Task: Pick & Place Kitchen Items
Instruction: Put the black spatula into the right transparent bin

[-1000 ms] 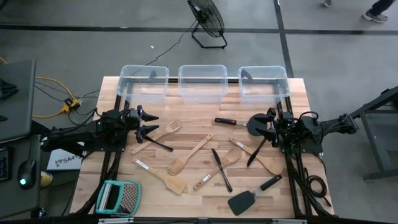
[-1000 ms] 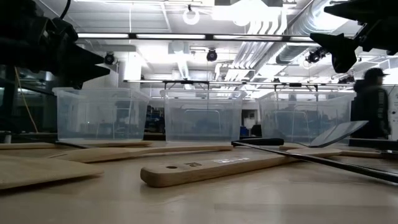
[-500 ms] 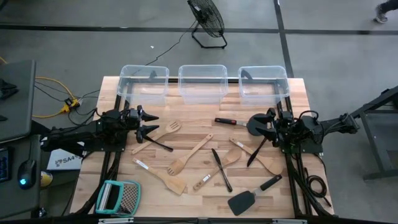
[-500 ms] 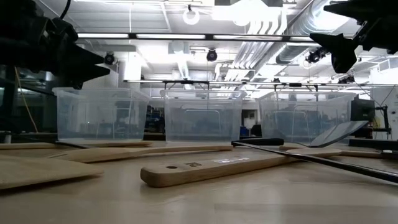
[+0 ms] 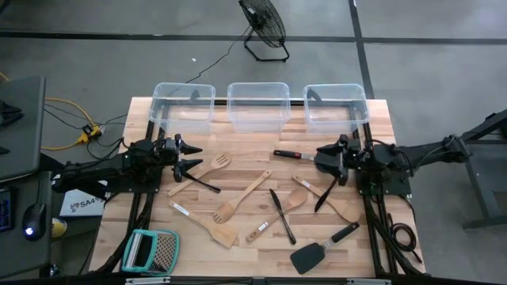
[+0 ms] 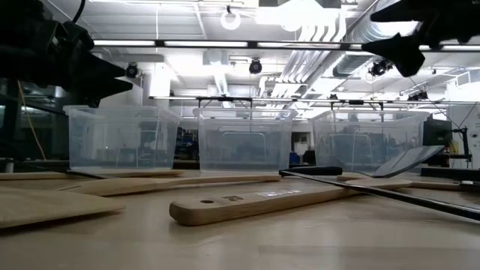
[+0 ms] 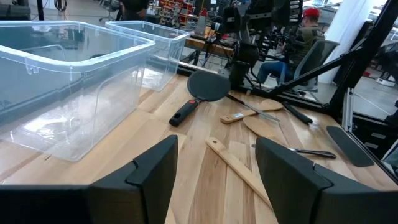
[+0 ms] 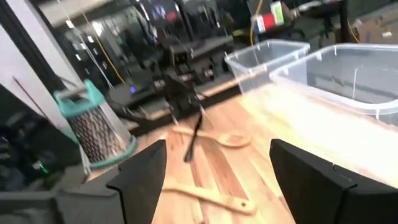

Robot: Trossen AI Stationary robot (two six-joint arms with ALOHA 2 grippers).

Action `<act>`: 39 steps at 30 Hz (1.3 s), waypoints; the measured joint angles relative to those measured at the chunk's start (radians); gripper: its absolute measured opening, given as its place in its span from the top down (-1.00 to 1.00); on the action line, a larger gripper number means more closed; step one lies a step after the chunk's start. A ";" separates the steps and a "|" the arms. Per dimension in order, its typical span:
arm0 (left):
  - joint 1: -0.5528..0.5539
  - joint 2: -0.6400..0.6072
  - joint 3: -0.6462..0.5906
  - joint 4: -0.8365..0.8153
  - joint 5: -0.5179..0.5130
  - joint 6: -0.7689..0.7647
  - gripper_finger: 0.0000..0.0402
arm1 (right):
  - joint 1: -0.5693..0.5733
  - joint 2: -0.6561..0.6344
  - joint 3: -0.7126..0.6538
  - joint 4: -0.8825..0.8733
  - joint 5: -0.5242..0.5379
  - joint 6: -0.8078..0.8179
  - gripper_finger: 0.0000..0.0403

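Several pale wooden utensils lie flat mid-table: a slotted spatula, a long spoon and a flat spatula. A black round-headed turner lies by the far right, its red-tipped handle showing; it also shows in the left wrist view. A black spatula lies near the front edge. My left gripper hovers open and empty at the left, beside the slotted spatula. My right gripper hovers open and empty above the turner's head.
Three clear plastic bins stand in a row along the far edge. A teal-framed grater lies at the near left corner. More black and wooden utensils lie right of centre.
My right gripper has moved a little toward the table's left edge, staying open. The utensils have not moved.
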 joint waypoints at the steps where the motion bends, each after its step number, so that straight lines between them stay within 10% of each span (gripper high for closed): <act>1: 0.000 0.000 0.000 0.000 0.000 0.000 -0.06 | 0.000 0.033 0.023 -0.018 0.000 0.000 -0.38; 12: 0.000 0.000 0.000 0.000 0.000 0.000 -0.06 | -0.089 0.292 0.223 -0.195 -0.042 0.065 -0.38; 30: 0.000 0.000 0.000 0.000 0.000 0.000 -0.06 | -0.410 0.721 0.452 -0.462 -0.638 -0.003 -0.38; 39: 0.000 0.000 0.000 0.000 0.000 0.000 -0.06 | -0.452 0.876 0.535 -0.457 -0.678 -0.027 -0.38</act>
